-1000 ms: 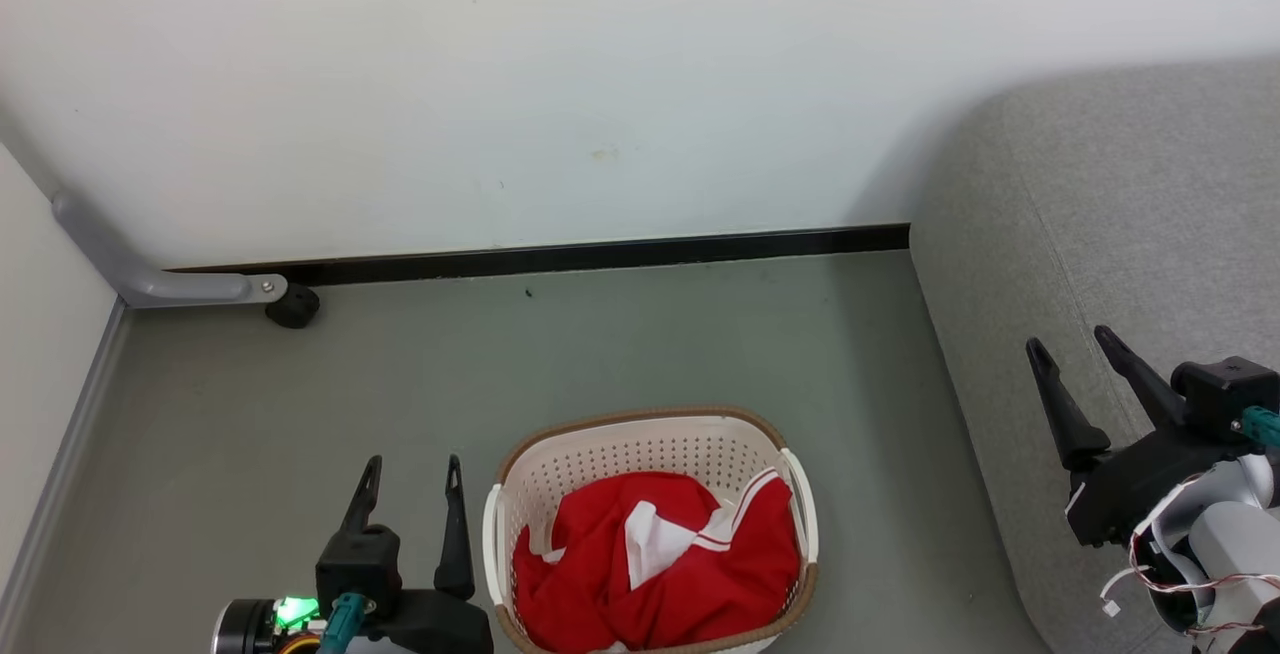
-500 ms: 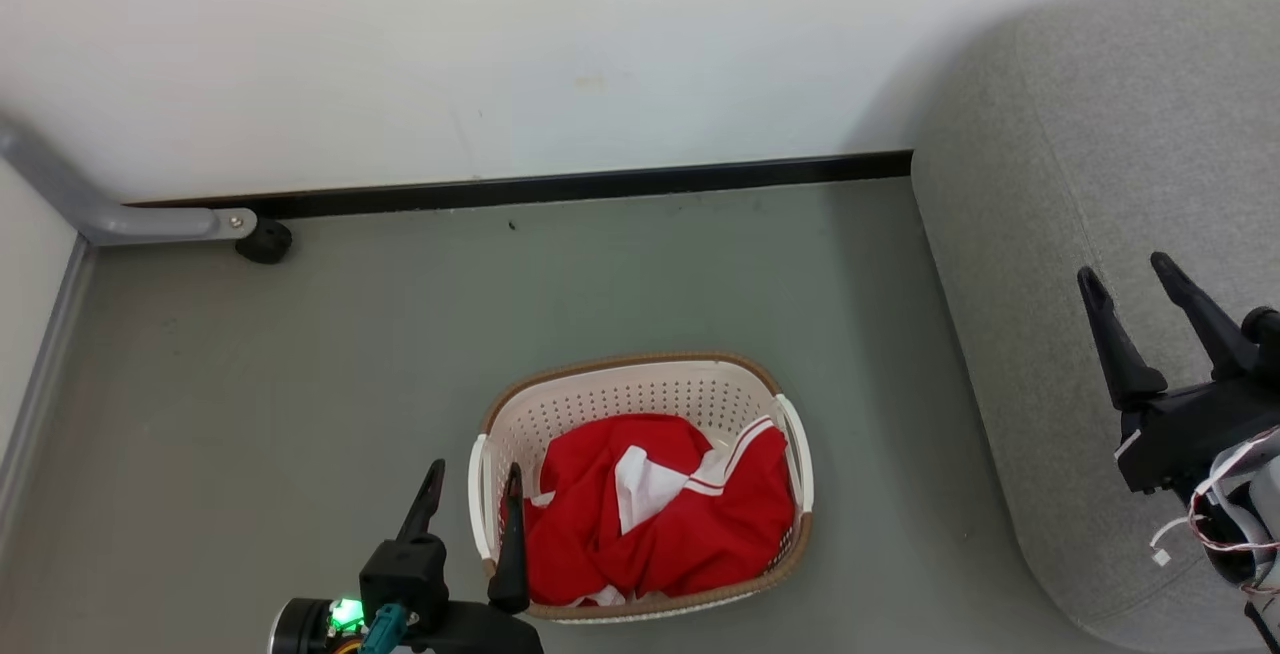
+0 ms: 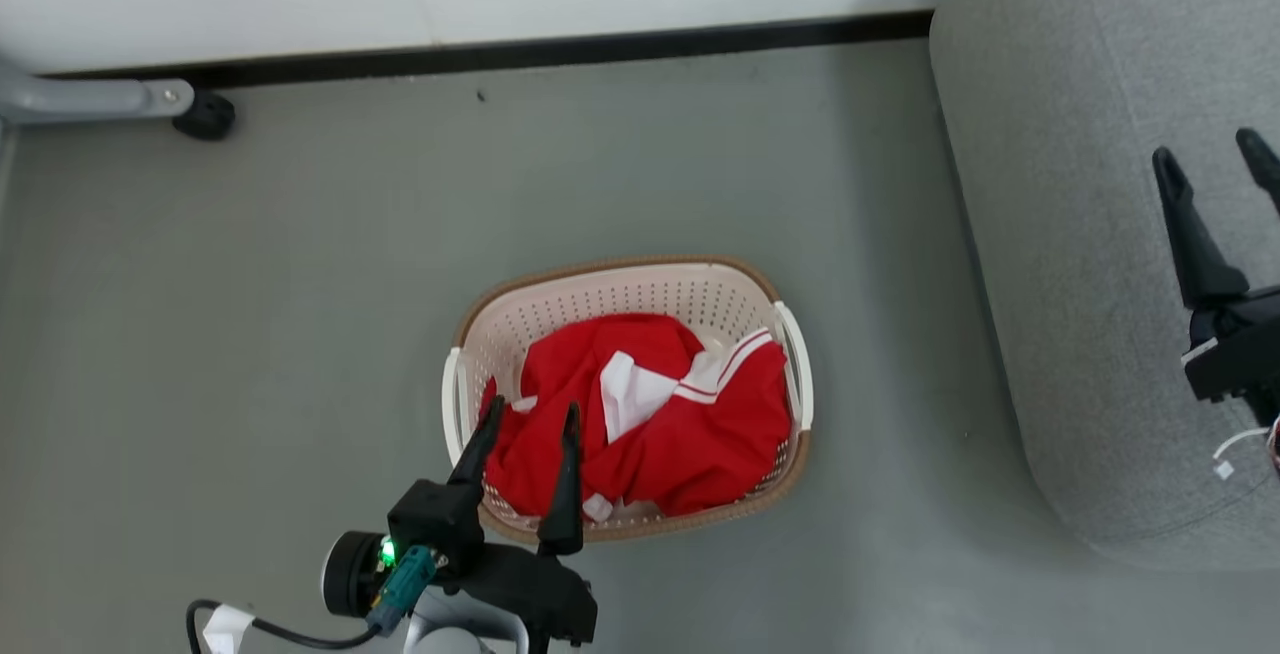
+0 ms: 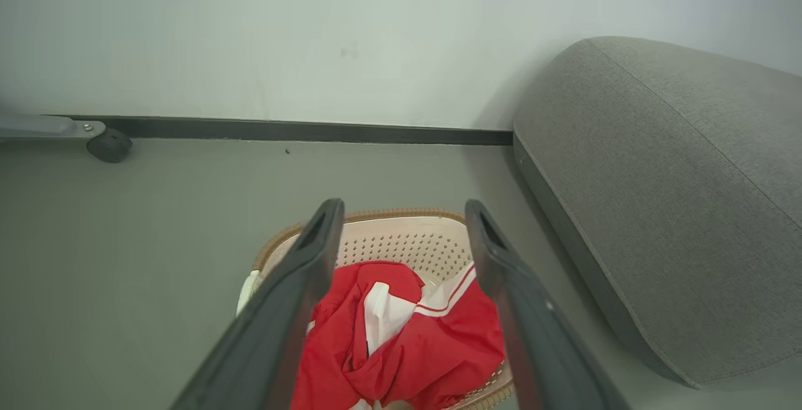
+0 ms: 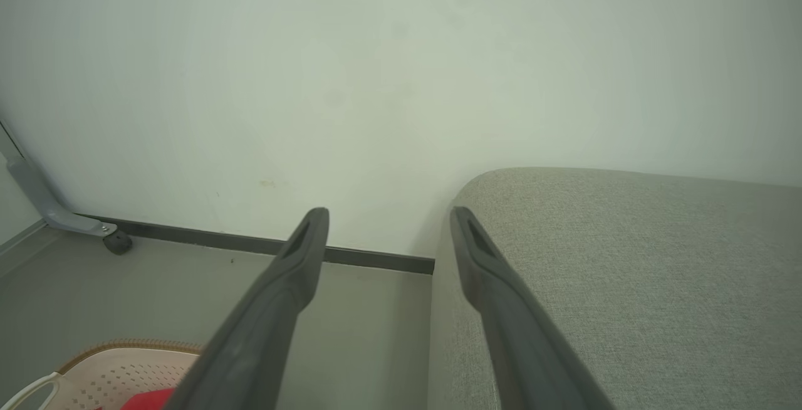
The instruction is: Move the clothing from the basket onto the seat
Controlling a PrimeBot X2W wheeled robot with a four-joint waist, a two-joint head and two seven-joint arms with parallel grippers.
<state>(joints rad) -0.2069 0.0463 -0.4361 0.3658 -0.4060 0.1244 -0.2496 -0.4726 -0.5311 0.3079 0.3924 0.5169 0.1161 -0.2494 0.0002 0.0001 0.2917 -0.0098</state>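
While hanging over the near-left part of the cream-white perforated plastic basket (image 3: 620, 265) with its brown woven rim, left gripper (image 3: 532, 416): two long dark fingers spread wide, nothing between them, tips seemingly just clear of the cloth
right gripper (image 3: 1207, 150): fingers likewise spread and empty, held over the large light-grey upholstered seat (image 3: 1080, 254), well apart from the basket
clothing (image 3: 690, 434): bright red soft garments with a white striped trim, crumpled in one heap inside the basket, none on the seat yet
basket: white side handles, standing on the grey floor (image 3: 300, 284), near the seat but not touching it
seat: rounded edges, stitched seam, to the robot's right of the basket
step in hand, by judgement: first reach into the heap for a pinch; task barely begun
how to do it well: come straight down inside the rim, straddle a raised fold near the white patch, sink deep enough to gather several layers, then close firmly; lift high before swinging right, given likely trailing sleeves
risk: catching a fingertip on the woven rim or a perforated wall, or dragging the light basket along with the cloth
edges: near rim just under the left fingers; rounded seat flank between basket and landing spot, so pass over it from above
open room: floor free to the left and beyond the basket up to the black skirting strip (image 3: 500, 56); grey metal leg with black foot (image 3: 205, 116) far off at the wall, out of the way
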